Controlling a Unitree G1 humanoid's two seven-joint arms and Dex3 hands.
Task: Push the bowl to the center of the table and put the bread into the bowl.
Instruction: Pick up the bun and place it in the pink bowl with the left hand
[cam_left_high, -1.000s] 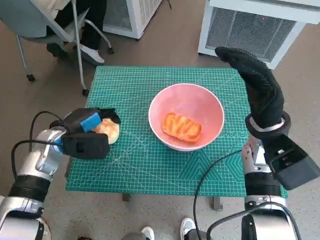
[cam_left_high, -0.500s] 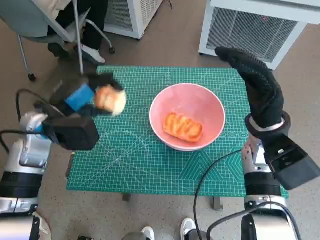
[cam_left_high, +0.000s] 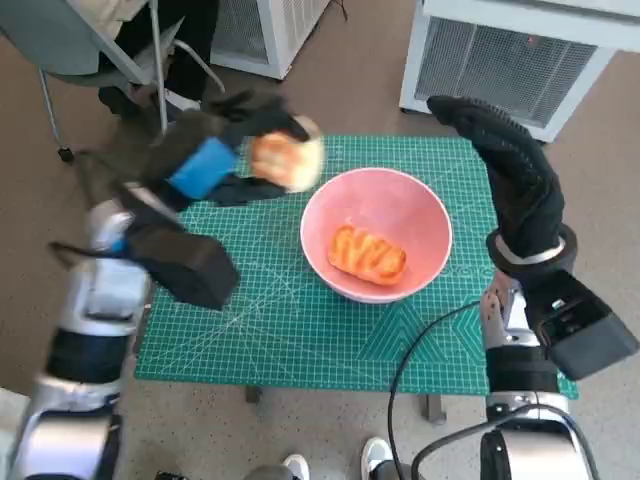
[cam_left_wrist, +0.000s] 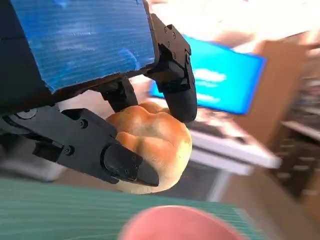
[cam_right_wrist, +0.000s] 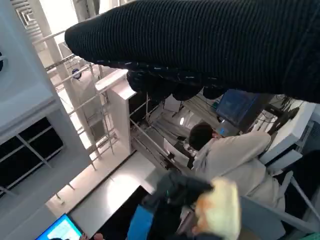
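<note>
A pink bowl (cam_left_high: 420, 225) sits near the middle of the green mat, with one orange glazed bread (cam_left_high: 365, 253) inside. My left hand (cam_left_high: 215, 160) is raised above the mat just left of the bowl's far rim and grips a round golden bread roll (cam_left_high: 286, 158). In the left wrist view the roll (cam_left_wrist: 152, 145) sits between the black fingers (cam_left_wrist: 125, 162), above the bowl's pink rim (cam_left_wrist: 175, 225). My right hand (cam_left_high: 515, 175) is lifted upright beside the bowl's right side, fingers extended, holding nothing. The right wrist view shows the glove (cam_right_wrist: 210, 45) and, blurred, the roll (cam_right_wrist: 218, 210).
The green cutting mat (cam_left_high: 280, 310) covers the small table. White cabinets (cam_left_high: 510, 50) stand beyond the far edge. A chair (cam_left_high: 90, 50) with a seated person is at the far left. Cables (cam_left_high: 430, 340) hang off the near right side.
My left hand has lifted the roll from the mat's left edge and carried it up and rightward to the bowl's far left rim. The right hand and bowl stayed still.
</note>
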